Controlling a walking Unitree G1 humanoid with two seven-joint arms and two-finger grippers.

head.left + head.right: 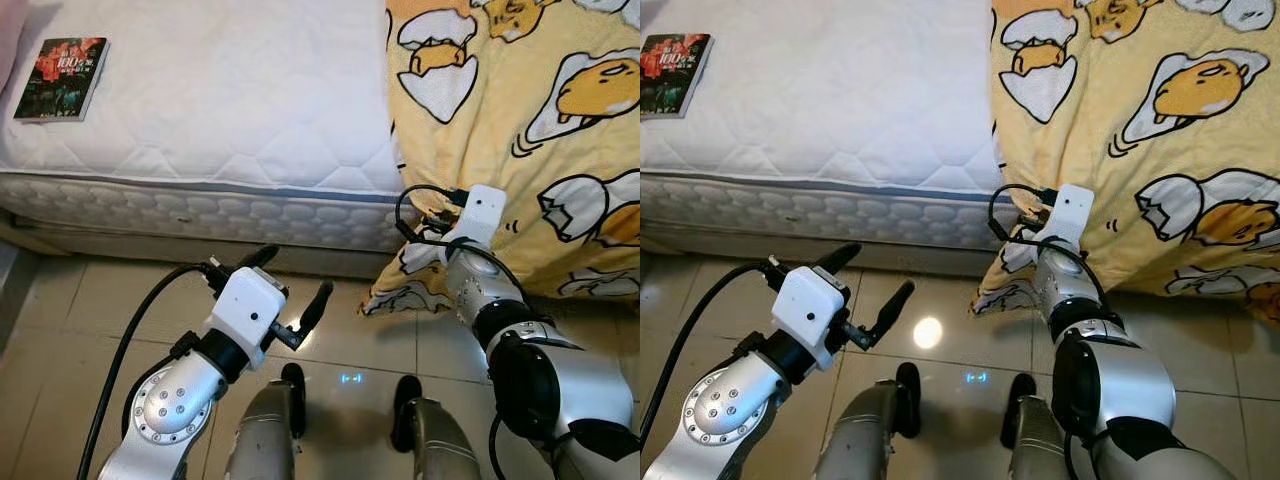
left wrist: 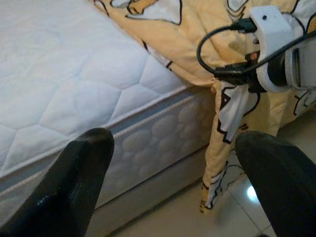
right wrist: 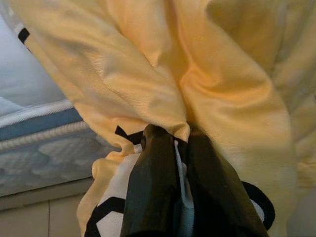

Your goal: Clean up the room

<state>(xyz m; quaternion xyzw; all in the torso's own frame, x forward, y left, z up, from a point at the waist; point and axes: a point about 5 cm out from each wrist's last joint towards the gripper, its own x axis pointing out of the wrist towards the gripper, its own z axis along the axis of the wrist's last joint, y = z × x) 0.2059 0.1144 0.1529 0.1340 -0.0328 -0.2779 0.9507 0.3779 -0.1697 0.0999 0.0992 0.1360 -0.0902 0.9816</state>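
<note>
Beige tiled floor [image 1: 90,300], bed with bare white quilted mattress [image 1: 220,100] | book [image 1: 62,78] near mattress's far left corner, cover reads "100" | yellow egg-print blanket [image 1: 520,120] drapes off the bed's right side | right end effector [image 3: 178,148] clamped on blanket's hanging edge | left end effector [image 1: 292,290] spread, empty, above floor

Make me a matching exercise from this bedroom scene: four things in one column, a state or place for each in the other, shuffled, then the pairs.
1. book
2. blanket
3. left gripper
4. right gripper

A. pinching yellow cloth
B. open above the floor
C. lying on the bare mattress
D. hanging over the bed's edge

Pairs: 1-C, 2-D, 3-B, 4-A
</note>
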